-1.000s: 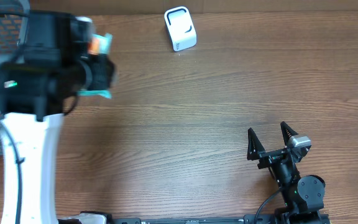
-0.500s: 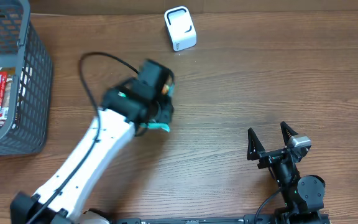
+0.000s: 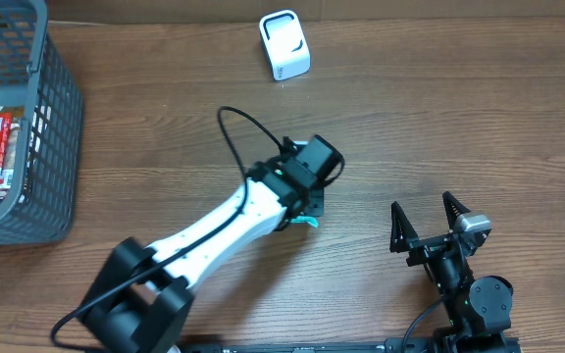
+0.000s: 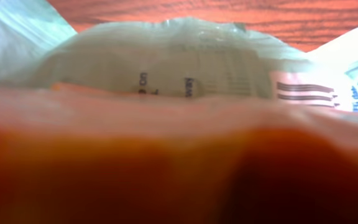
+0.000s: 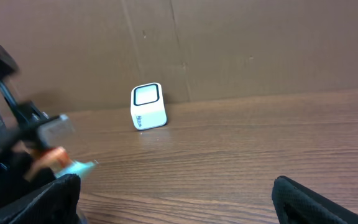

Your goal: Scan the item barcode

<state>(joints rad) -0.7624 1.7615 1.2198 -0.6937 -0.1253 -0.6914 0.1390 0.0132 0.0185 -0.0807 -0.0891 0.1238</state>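
The item (image 4: 185, 68) is a clear and teal packet that fills the left wrist view, with a barcode (image 4: 306, 92) on its right part. My left gripper (image 3: 304, 208) is shut on it over the middle of the table. Only the packet's teal corner (image 3: 308, 220) sticks out below the wrist in the overhead view. The white scanner (image 3: 284, 45) stands at the far edge, well beyond the packet, also visible as the scanner (image 5: 148, 106) from the right wrist. My right gripper (image 3: 430, 222) rests open and empty to the packet's right.
A grey mesh basket (image 3: 57, 118) with several packets inside stands at the far left. A brown cardboard wall (image 5: 241, 43) rises behind the scanner. The left arm's white link (image 3: 214, 230) slants across the table's front left.
My left arm has swung from over the basket at the far left to the table's middle, carrying the packet with it. The right arm has stayed still.
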